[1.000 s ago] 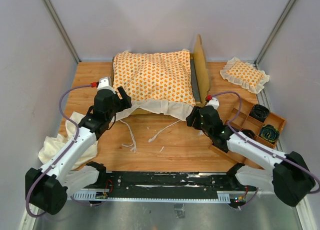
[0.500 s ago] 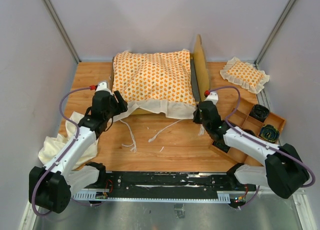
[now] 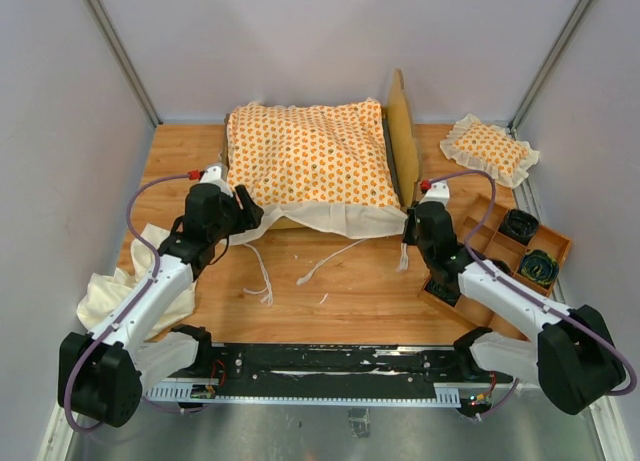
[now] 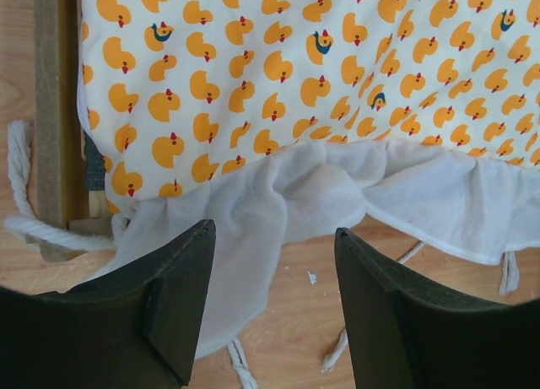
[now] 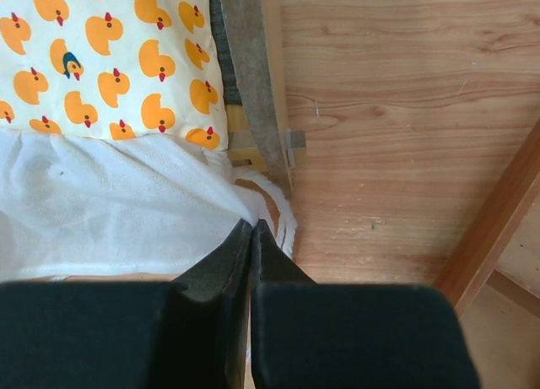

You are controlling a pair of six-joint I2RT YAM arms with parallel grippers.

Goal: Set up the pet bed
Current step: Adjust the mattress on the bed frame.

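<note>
Here, cushion [image 3: 305,166] ruffle under spread left gripper [image 4: 272,237], closed right gripper [image 5: 251,227] alongside.

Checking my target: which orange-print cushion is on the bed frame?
The large cushion, spread over the wooden frame mid-table. The small square pillow lies apart on the tabletop at the far right.

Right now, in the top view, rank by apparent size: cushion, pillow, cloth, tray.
1. cushion, clearly largest.
2. tray and cloth: look alike, both partly hidden under arms, so unranked.
3. pillow, smallest.
</note>
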